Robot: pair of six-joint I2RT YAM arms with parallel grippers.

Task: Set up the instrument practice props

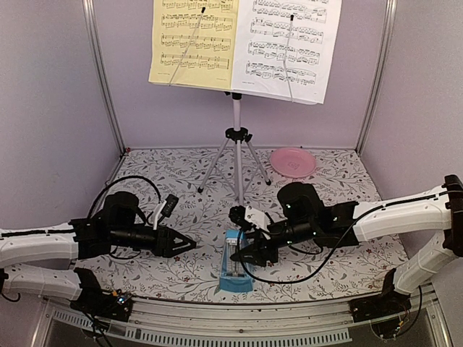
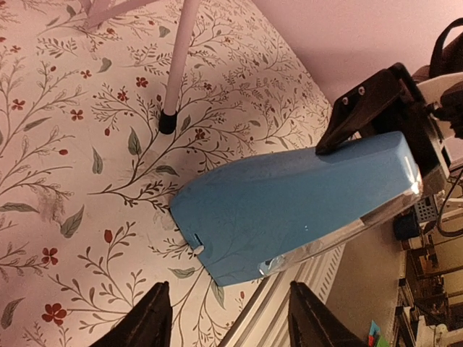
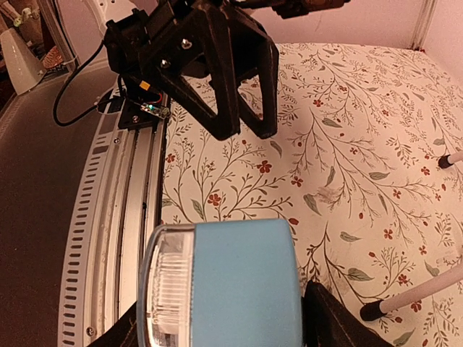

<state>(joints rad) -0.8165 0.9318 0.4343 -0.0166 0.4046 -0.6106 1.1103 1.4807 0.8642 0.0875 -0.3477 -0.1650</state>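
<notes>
the blue pyramid-shaped metronome (image 1: 235, 269) was held up sideways near the floral table's (image 1: 163, 177) front edge. my right gripper (image 1: 250, 255) gripped its tip; left gripper (image 1: 191, 246) spread, empty. i judged: clamp squarely before righting it.

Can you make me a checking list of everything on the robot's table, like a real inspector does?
Surface: flowery tablecloth, flat and clean-looking.
Job's things: music stand upright on its tripod legs, holding the yellow sheet and the white sheet side by side; blue metronome held up in the right gripper near the front edge.
Clutter: pink plate at the back, right of the stand's legs.
Grippers: left gripper open, holding nothing, just left of the metronome; right gripper closed on the metronome's narrow end.
Cables: black cables loop off both arms.
Surroundings: lilac walls, metal posts, metal rail in front.
</notes>
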